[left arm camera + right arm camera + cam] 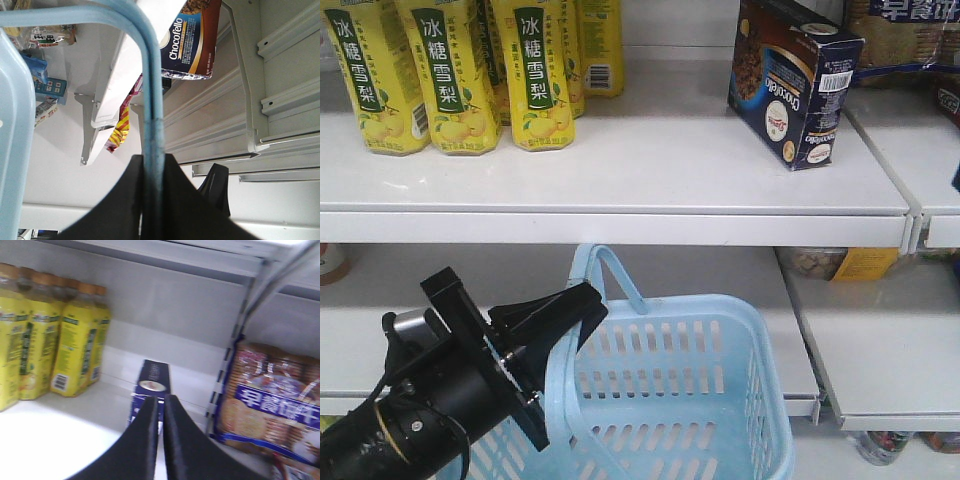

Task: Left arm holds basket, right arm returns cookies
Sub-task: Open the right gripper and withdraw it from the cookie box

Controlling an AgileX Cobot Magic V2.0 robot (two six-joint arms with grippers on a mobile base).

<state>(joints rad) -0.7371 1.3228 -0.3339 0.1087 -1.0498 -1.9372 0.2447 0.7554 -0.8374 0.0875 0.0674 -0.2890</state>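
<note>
left fingers are pinched tight on the basket handle, the light blue hoop running straight down into the narrow slot between the two black plates. from the front, the left gripper sits at the near-left rim of the basket, with the left arm angling in from the bottom-left corner; the basket hangs below the upper shelf and looks empty where its inside shows.

over to the right wrist camera: the right fingers are nearly pressed together, only a thin sliver between them, nothing gripped. just beyond their tips stands the cookies box, apart from them.

the front view gives what that one can't: the cookies box upright on the upper shelf, turned at an angle, barcode facing right, well apart from the yellow bottles on the left. the right wrist view also shows the cracker bags beside the box. the left wrist view catches the box's underside and its lettering from below.
</note>
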